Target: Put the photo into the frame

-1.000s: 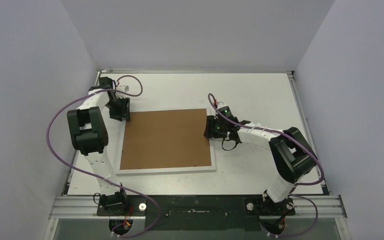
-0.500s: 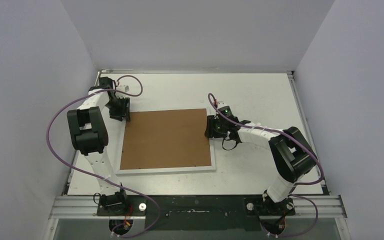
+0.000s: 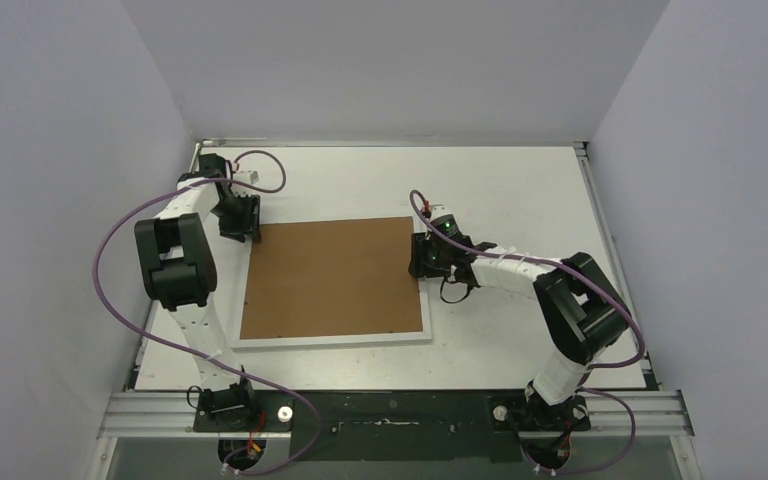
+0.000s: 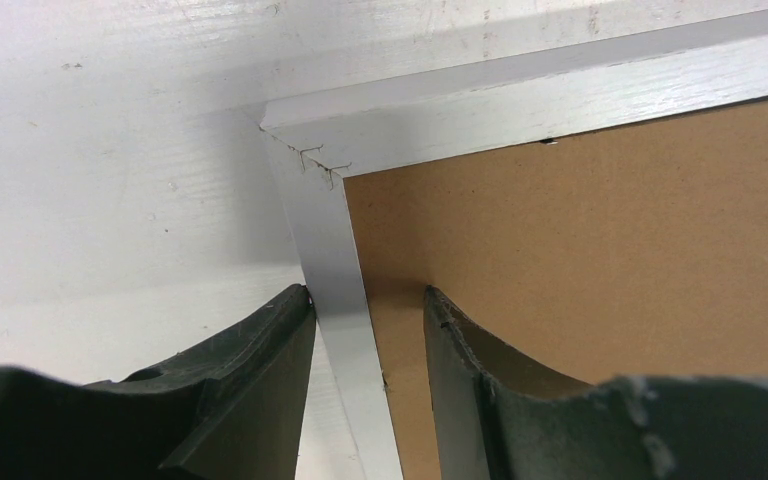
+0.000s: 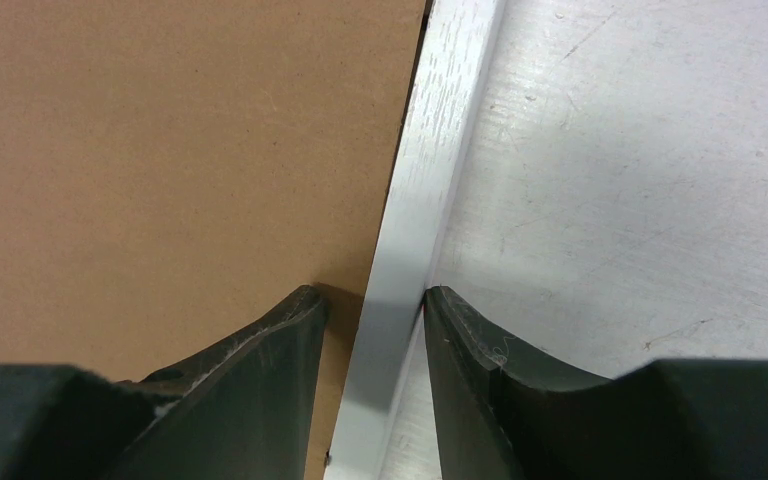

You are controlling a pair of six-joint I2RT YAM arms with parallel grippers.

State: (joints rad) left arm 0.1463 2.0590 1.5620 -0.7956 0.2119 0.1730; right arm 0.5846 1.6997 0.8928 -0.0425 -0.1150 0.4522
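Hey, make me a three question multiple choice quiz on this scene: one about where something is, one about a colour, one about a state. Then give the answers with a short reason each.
1. Where do the left jaws stand?
A) astride the left rail of the frame, near its far-left corner
B) parked back by the arm's base
C) at the near-right corner

2. What colour are the frame's rails?
A) black
B) white
C) red

3. How does the frame lie?
A) standing upright on one edge
B) lifted into the air
C) flat on the table, brown board facing up

Answers:
1 A: the left wrist view shows one finger on each side of the rail, just short of the corner.
2 B: every rail around the board is white.
3 C: the top view shows the frame lying flat with its back side up.
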